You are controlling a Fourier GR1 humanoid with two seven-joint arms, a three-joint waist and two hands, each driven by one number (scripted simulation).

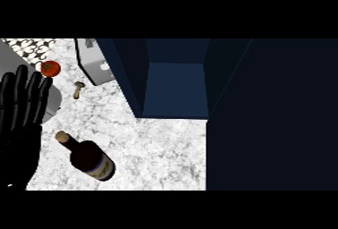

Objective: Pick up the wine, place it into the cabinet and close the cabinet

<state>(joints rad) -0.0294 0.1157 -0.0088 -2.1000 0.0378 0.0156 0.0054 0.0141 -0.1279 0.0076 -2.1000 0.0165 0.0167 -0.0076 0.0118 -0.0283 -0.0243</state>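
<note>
Wine bottle (88,156) lying on its side on the speckled tabletop (162,147), cork end toward the upper left, label end toward the lower right; untouched, well short of the cabinet (173,78). Nothing of the task done yet: bottle not lifted, not stowed, door not shut. All three steps left, judging by how things lie.

Left hand (23,105) at the left edge, fingers straight and spread, pointing up, holding nothing; resting, just beside the bottle's neck but apart from it. Right hand nowhere in view.

Cabinet open, a dark blue recess up and to the right of the bottle, with bare tabletop between. Inside looks empty, a flat blue floor and nothing standing on it, though deep shadow hides the back. Large dark panel (271,112) filling the right side, probably the swung-open door; hard to say for certain.

Elsewhere: a red tomato (50,68) near the fingertips, a small mushroom (78,89) below and to its right, both loose on the tabletop, in no container. Grey slab (95,67) with a pale mark beside the cabinet's left wall.
</note>
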